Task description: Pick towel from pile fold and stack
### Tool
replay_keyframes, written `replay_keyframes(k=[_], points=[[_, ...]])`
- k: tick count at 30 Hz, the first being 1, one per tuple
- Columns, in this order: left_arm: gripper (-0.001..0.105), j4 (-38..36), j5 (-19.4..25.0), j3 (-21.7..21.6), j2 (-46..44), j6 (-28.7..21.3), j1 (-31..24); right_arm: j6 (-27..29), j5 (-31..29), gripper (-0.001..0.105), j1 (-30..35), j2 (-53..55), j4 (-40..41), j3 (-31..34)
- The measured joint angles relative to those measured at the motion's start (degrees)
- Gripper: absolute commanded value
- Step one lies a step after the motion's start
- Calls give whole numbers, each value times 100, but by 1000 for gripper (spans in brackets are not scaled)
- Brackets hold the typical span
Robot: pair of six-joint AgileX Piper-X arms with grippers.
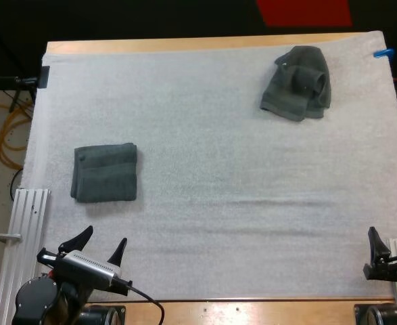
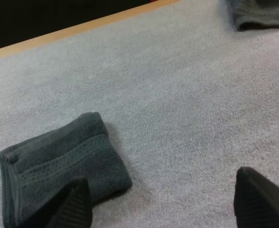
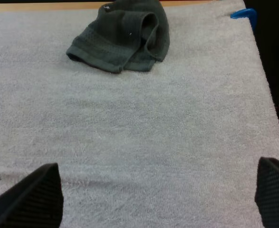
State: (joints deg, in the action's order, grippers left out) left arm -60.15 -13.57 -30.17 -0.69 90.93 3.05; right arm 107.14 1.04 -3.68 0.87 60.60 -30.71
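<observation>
A crumpled dark grey-green towel (image 1: 297, 82) lies at the far right of the white mat (image 1: 218, 169); the right wrist view has this crumpled towel (image 3: 122, 40) well ahead of my right gripper. A folded towel (image 1: 105, 172) rests flat at the left of the mat, and this folded towel (image 2: 58, 166) sits just beyond my left gripper's fingers. My left gripper (image 1: 101, 244) is open near the front left edge, holding nothing. At the front right edge my right gripper (image 1: 379, 247) is open, with only bare mat between its fingers (image 3: 32, 202).
An aluminium rail (image 1: 22, 230) runs along the mat's front left side. The wooden table edge (image 1: 184, 45) borders the far side. Open mat stretches between the two towels.
</observation>
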Motion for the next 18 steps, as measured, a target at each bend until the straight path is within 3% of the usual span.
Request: replay_keyframes(k=[13, 18], points=[[61, 0, 0, 0, 0, 16, 0, 0, 0, 79, 0, 0, 0, 0], [61, 0, -386, 0, 0, 686, 0, 0, 0, 79, 0, -23, -73, -41]])
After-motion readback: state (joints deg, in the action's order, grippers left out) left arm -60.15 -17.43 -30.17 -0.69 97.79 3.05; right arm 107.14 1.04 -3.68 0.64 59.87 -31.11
